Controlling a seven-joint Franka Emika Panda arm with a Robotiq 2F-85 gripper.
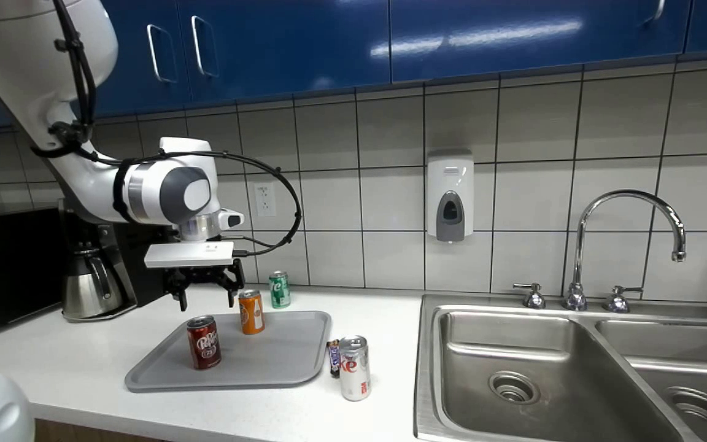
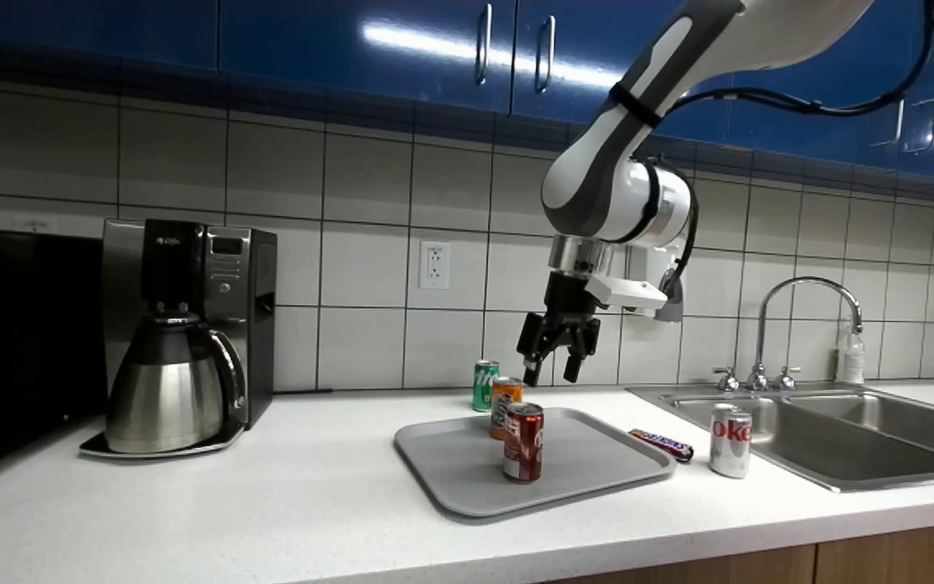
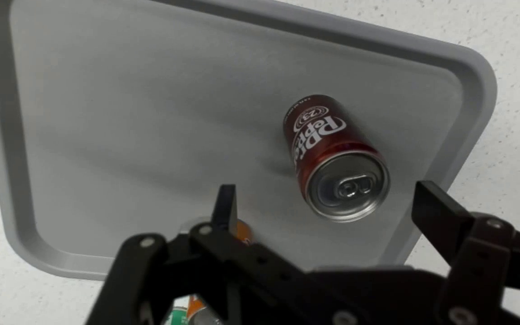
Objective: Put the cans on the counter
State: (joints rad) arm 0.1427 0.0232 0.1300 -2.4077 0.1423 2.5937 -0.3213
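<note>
The dark red can (image 1: pixel 204 342) stands upright on the grey tray, and also shows in the wrist view (image 3: pixel 323 140). The orange can (image 2: pixel 505 407) stands behind it on the tray; my left finger partly hides it in the wrist view. The silver-white can (image 1: pixel 354 369) stands upright on the counter (image 2: pixel 313 495), between tray and sink, out of the wrist view. My gripper (image 1: pixel 207 302) is open and empty above the tray, higher than the cans. In the wrist view its fingers (image 3: pixel 326 186) are spread wide, with the dark red can's lid below, between them and apart from both.
The grey tray (image 2: pixel 597 458) lies on the counter. A small green can-shaped container (image 1: pixel 280 290) stands behind it by the wall. A wrapped candy bar (image 2: pixel 661 444) lies beside the silver-white can. The coffee pot (image 2: pixel 165 397) stands at one side, the steel sink (image 1: pixel 507 350) at the other.
</note>
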